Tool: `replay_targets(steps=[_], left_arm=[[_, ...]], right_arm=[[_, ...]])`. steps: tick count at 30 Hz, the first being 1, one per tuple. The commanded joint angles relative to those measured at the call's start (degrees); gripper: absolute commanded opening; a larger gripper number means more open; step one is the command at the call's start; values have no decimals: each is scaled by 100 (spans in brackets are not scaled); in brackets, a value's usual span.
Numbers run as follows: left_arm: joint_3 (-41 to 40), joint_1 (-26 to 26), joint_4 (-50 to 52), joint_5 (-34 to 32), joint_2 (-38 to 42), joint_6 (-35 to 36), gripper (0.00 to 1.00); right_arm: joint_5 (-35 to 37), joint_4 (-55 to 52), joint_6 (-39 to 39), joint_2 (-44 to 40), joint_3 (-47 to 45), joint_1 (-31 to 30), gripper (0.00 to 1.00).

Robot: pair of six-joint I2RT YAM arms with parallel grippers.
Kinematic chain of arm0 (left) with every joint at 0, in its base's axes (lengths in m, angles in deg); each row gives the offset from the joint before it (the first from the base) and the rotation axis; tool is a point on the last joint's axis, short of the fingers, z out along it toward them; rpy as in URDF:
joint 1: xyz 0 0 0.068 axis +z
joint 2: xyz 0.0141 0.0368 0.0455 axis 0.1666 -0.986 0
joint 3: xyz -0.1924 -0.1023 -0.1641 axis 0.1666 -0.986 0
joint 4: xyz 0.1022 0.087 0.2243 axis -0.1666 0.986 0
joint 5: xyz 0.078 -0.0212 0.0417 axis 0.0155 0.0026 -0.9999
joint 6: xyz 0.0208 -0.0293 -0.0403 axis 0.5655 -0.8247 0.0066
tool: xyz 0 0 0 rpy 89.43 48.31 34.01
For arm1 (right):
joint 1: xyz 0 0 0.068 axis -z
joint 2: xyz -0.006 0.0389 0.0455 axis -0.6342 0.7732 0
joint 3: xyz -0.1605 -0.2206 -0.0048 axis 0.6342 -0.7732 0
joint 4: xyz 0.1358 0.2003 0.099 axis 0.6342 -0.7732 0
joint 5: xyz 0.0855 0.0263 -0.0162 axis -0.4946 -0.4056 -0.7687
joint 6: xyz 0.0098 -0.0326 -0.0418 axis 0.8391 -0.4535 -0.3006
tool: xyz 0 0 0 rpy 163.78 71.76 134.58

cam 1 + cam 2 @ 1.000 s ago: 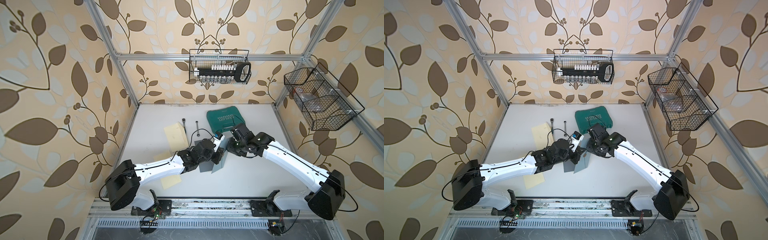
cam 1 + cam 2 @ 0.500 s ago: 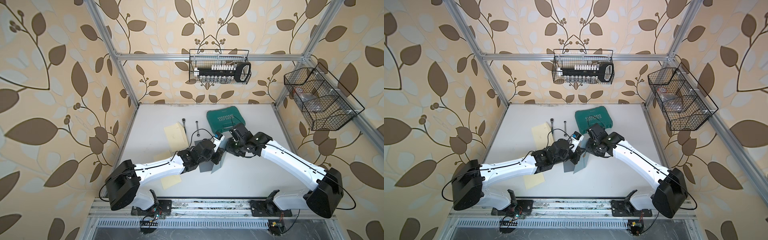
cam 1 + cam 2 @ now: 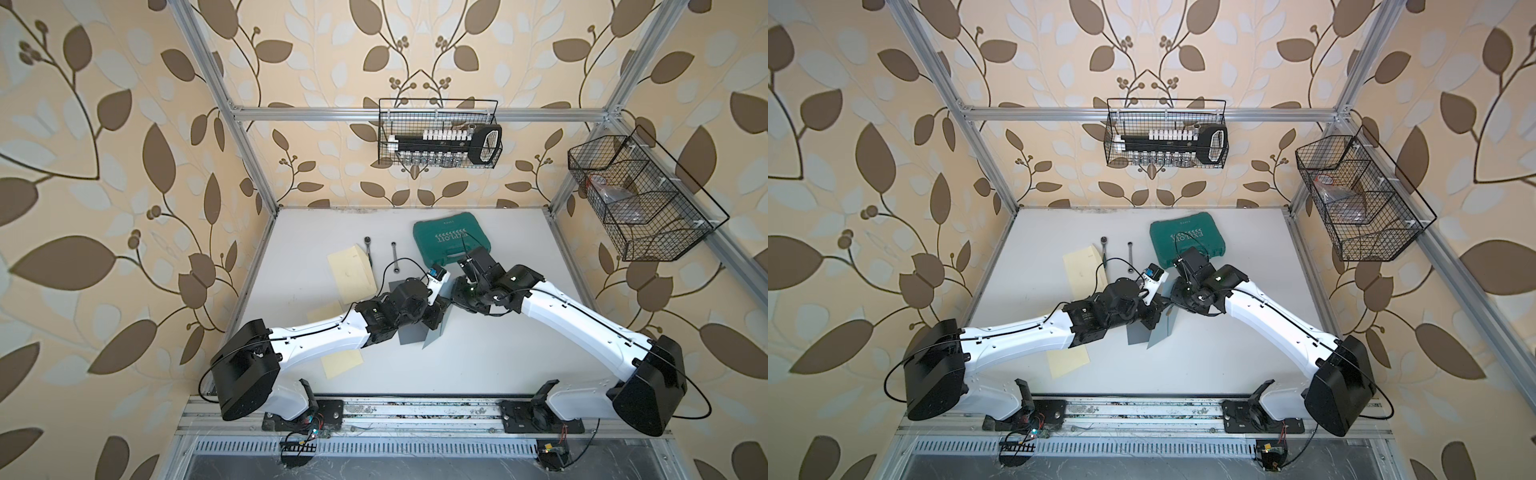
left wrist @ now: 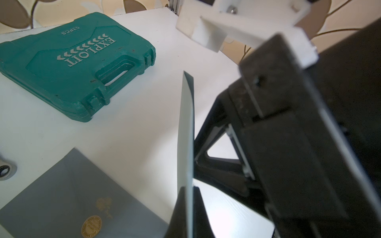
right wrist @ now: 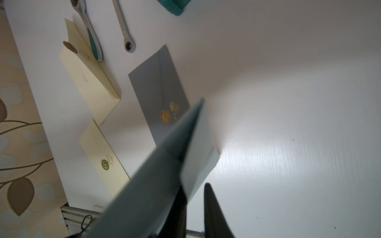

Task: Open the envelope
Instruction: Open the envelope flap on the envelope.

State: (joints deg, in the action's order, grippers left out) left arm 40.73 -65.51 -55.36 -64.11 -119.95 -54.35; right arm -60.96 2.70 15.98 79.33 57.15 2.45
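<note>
The green case (image 4: 78, 61) carries "EXPLOIT" in raised silver letters on its lid (the word also shows on the case (image 3: 451, 243) in a top view), with "53PCS" smaller beside it. Print on the flat grey envelope's (image 4: 61, 195) gold sticker (image 4: 92, 224) is unreadable.

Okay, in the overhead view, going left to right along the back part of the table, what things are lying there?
From the left: cream envelope → ratchet → small wrench → green tool case.

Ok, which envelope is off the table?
The blue-grey one held edge-up in the left jaws; the grey gold-sealed one and both cream ones lie on the table.
</note>
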Motion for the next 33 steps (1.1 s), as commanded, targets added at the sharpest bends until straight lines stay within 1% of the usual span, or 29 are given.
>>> replay_targets(steps=[1,14,19,26,28,33], left_arm=[[255,-121,-397,266,5,38,0],[268,-130,-403,260,-27,-7,0],[259,-130,-481,357,-48,-15,0],[355,-136,-491,414,-66,-48,0],[385,-137,-482,423,-262,-50,0],[452,-138,-431,426,-303,-59,0]], right_arm=[[-30,110,0,116,-163,-1,16],[17,203,28,96,-322,-1,14],[147,138,21,-50,-304,-8,13],[403,133,54,-360,-522,-4,12],[443,124,54,-408,-559,-4,12],[444,125,47,-445,-610,7,12]])
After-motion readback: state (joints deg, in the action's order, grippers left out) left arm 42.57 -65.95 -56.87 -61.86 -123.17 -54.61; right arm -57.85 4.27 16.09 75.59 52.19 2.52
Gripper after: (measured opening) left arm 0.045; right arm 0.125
